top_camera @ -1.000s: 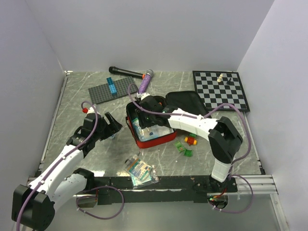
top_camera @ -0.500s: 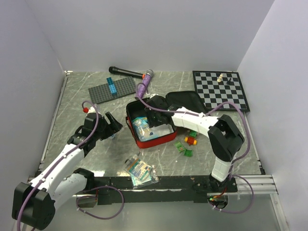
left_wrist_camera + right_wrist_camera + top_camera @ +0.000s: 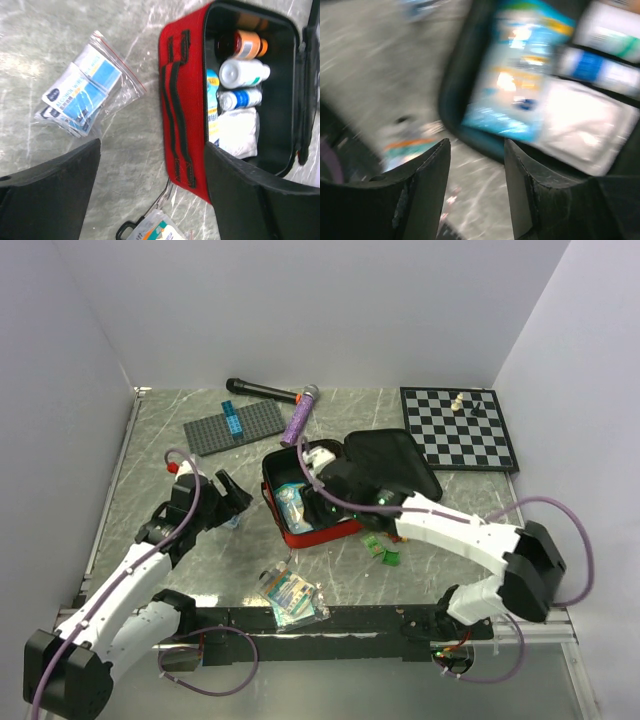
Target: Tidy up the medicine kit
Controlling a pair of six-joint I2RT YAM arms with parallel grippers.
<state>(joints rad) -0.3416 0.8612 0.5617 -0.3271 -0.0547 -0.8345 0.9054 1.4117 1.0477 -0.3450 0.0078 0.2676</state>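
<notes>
Two grippers hang spread and empty at the medicine kit (image 3: pixel 322 532), a red soft fabric case lying mid-table on the grey marbled table (image 3: pixel 150 455), its black-lined lid (image 3: pixel 395 458) thrown open toward the chessboard (image 3: pixel 460 427). At left, the left gripper (image 3: pixel 228 502) hovers near the case's left wall, apart from it. Its wrist camera shows the black webbing straps (image 3: pixel 176 95) stitched on the red side, and the contents: an amber bottle (image 3: pixel 247 45) with an orange label, two white plastic bottles (image 3: pixel 242 72) lying side by side and a soft white packet (image 3: pixel 235 131). The same view catches a clear zip bag (image 3: pixel 82 92) of flat sachets on the stone. At right, the right gripper (image 3: pixel 318 480) is over the open case; its own view is motion-blurred, showing a glossy blue packet (image 3: pixel 515 85) beyond dark, parted fingers (image 3: pixel 422 195)
</notes>
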